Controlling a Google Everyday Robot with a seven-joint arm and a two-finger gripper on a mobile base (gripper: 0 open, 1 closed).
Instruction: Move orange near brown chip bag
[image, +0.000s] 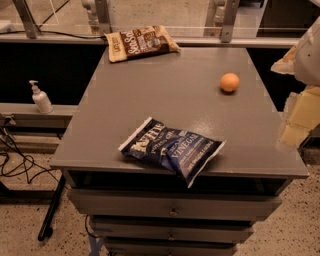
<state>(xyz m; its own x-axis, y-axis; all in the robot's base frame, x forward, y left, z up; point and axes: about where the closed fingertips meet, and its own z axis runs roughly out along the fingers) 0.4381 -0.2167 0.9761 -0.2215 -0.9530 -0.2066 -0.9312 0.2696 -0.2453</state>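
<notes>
The orange (229, 82) is a small round fruit on the right side of the grey table top (165, 95). The brown chip bag (140, 42) lies flat at the table's far left corner, with white lettering and a yellowish end on its left. My gripper (299, 117) shows as pale cream parts at the right edge of the view, beyond the table's right side. It is to the right of the orange and a little nearer, and apart from it. It holds nothing that I can see.
A dark blue chip bag (172, 150) with white lettering lies near the table's front edge, one corner over the edge. Drawers (172, 207) sit under the top. A pump bottle (41, 98) stands on a low ledge at the left. Cables (20, 160) lie on the floor.
</notes>
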